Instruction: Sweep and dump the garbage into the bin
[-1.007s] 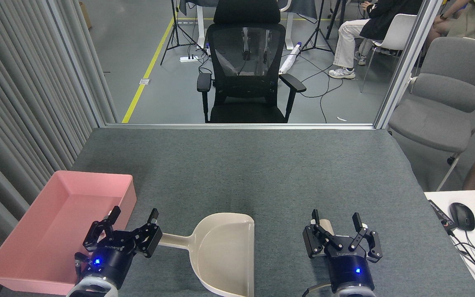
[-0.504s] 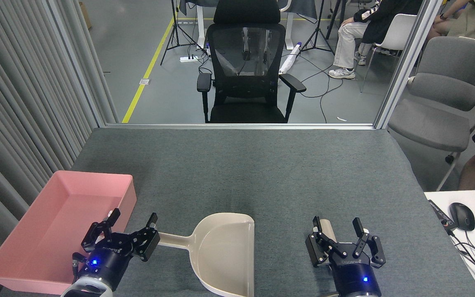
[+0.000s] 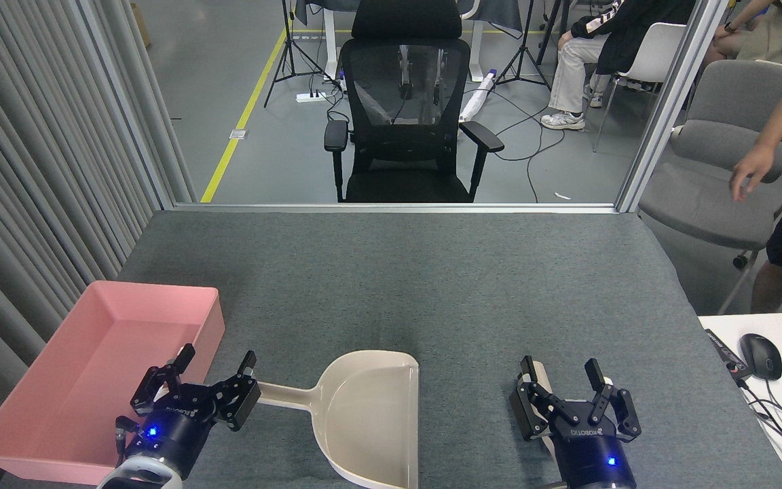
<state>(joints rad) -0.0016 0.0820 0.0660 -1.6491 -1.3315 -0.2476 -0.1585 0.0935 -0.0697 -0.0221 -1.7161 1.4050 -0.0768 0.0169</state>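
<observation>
Pink bin (image 3: 102, 367) at lower left of frame, on the grey tabletop (image 3: 418, 278), near edge cut partly by the left arm. Interior looks bare pink; no tissue wads made out anywhere in view.

Beige dustpan (image 3: 370, 418) just right of the bin, lower centre, flat on the tabletop; handle pointing left toward the bin, scoop running down to the bottom edge of frame. Scoop looks clean.

Left end effector (image 3: 213, 372) at lower left, jaws spread open, gripping nothing. One finger over the bin's right wall, the other at the tip of the dustpan handle; contact with the handle not clear.

Right end effector (image 3: 562, 382) at lower right, jaws likewise apart. Pale cylindrical object (image 3: 539, 375) showing just behind its left finger, mostly hidden; cannot tell what it is or whether it is touched.

Beyond the tabletop's far edge: black office chair (image 3: 406, 102) at upper centre, grey chair (image 3: 730, 170) at upper right. Person's hand (image 3: 747, 178) hanging over the grey chair at right edge. Mouse (image 3: 761, 356) on a white desk (image 3: 737, 326), lower right corner.
</observation>
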